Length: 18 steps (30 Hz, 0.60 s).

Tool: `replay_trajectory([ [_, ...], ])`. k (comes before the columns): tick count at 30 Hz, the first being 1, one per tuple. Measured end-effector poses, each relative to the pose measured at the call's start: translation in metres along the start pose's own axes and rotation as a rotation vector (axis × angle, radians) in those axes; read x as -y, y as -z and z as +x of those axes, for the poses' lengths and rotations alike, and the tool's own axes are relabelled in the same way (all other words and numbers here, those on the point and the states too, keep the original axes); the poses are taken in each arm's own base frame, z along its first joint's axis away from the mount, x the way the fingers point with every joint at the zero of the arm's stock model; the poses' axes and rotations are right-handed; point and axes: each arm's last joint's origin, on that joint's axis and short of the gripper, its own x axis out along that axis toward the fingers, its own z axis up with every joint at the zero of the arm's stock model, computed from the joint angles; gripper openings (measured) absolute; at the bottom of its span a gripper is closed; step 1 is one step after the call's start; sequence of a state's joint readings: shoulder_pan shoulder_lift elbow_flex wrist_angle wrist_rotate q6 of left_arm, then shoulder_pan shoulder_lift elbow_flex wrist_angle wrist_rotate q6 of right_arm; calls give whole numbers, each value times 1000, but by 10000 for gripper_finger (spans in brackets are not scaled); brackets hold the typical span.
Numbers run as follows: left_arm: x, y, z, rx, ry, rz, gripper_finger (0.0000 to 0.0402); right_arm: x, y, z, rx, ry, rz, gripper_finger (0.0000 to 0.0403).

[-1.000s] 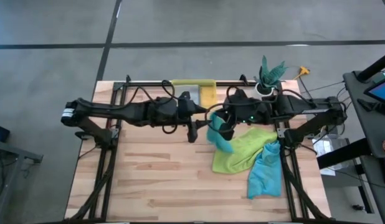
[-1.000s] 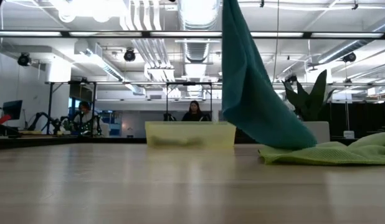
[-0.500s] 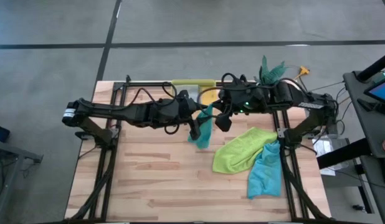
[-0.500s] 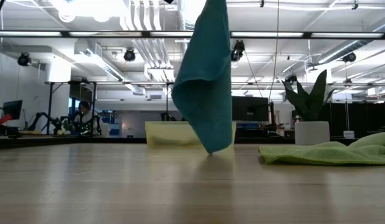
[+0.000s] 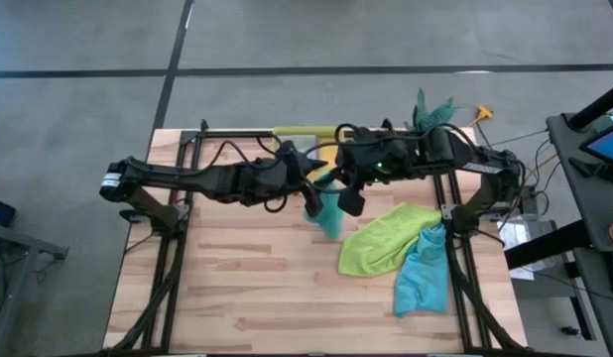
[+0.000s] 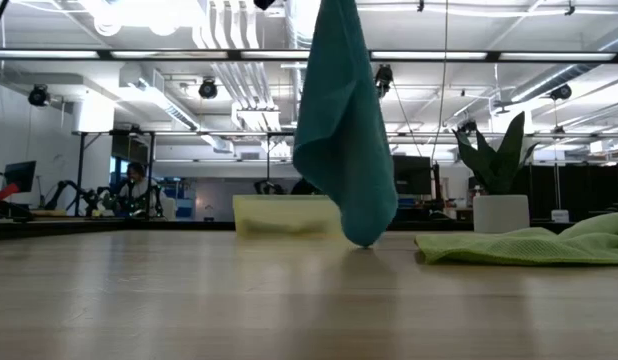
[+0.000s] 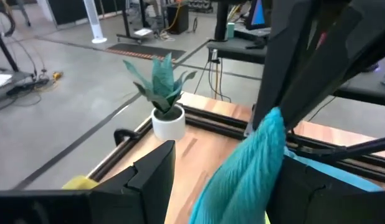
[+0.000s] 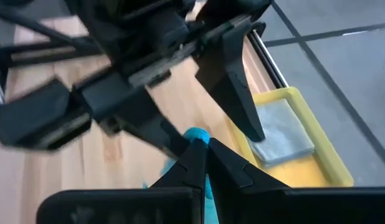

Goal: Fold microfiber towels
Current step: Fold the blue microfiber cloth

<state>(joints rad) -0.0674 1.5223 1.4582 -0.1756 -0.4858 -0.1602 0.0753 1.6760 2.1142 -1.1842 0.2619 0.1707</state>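
Mid-table, fuzzy teal towel (image 6: 341, 130) in limp folds, pinched by R hand (image 8: 203, 147); L hand (image 7: 223, 180) spread.

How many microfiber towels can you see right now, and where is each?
4: a teal towel hanging from the shut right hand mid-table; a lime green towel lying right of it; a second teal towel overlapping that one's right edge; a folded grey towel in the yellow bin.

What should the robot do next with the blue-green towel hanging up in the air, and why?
Probably close the open left gripper on the hanging teal towel. The right gripper pinches only its top and it dangles bunched; the towel hangs between the left fingers.
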Motion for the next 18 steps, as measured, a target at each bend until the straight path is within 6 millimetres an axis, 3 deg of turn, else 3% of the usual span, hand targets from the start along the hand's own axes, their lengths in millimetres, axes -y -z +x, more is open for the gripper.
replay_trajectory([
  [9,-5,10,-9,-123,-47,26,191,11,15,-20,-119,-10,-89,9],
  [18,-8,14,-5,-132,-137,36,191,18,14,-45,-34,-88,-105,9],
])
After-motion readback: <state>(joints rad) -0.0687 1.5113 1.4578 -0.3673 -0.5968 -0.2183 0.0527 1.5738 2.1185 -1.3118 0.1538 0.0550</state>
